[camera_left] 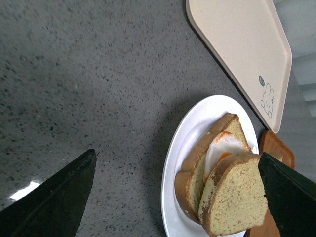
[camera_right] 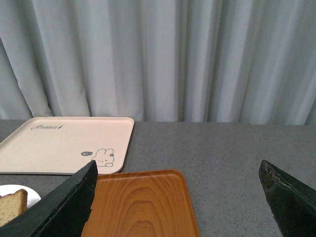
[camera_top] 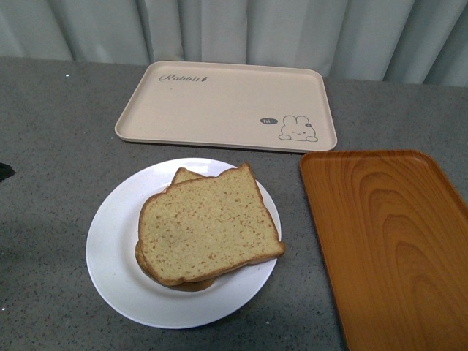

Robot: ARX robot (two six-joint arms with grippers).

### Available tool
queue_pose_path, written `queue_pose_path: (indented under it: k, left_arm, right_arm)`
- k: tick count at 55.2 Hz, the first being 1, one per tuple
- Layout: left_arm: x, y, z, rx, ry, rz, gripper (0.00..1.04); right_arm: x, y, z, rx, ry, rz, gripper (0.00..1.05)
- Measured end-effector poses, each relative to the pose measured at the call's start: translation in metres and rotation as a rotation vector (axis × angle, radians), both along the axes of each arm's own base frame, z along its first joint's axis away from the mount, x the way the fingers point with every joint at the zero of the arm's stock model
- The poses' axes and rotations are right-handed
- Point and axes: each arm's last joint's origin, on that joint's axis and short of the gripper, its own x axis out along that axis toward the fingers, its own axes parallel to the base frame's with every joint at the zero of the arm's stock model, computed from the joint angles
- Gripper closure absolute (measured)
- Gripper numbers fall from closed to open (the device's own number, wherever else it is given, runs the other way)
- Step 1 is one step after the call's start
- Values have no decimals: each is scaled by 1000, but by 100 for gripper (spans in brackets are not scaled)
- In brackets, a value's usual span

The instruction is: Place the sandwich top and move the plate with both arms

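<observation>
The sandwich top (camera_top: 208,225), a tan speckled slice with a brown crust, lies on the stack on the white plate (camera_top: 110,256). The left wrist view shows it (camera_left: 237,197) over a fried egg (camera_left: 222,148) and a lower slice (camera_left: 190,180) on the plate (camera_left: 170,163). My left gripper (camera_left: 177,190) is open, its dark fingers (camera_left: 54,202) left of the plate, above the table. My right gripper (camera_right: 177,197) is open and empty above the orange tray (camera_right: 140,202). Only a corner of the bread (camera_right: 12,205) and plate (camera_right: 30,193) shows in the right wrist view. Only a dark tip (camera_top: 6,172) of an arm shows at the front view's left edge.
A beige rabbit tray (camera_top: 227,106) lies behind the plate on the grey table (camera_top: 58,146). An orange wood-grain tray (camera_top: 391,241) lies right of the plate. A grey curtain (camera_top: 256,29) hangs along the table's far edge.
</observation>
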Motion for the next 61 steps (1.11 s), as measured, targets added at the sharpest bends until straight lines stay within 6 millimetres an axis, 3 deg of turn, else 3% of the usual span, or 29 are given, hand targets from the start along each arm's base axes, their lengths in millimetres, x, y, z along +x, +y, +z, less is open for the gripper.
queue_pose_path:
  k: [31, 53, 56, 61]
  left_arm:
    - [26, -25, -50, -110, 145, -43, 6]
    - [35, -35, -57, -177, 168, -35, 6]
    - [36, -36, -58, -178, 170, -39, 14]
    - [37, -36, -59, -180, 176, -39, 35]
  right_arm:
    - [0, 0, 0, 0, 0, 0, 9]
    - [0, 0, 0, 0, 0, 0, 9]
    - [0, 0, 0, 0, 0, 0, 9]
    - [0, 0, 0, 0, 0, 0, 9]
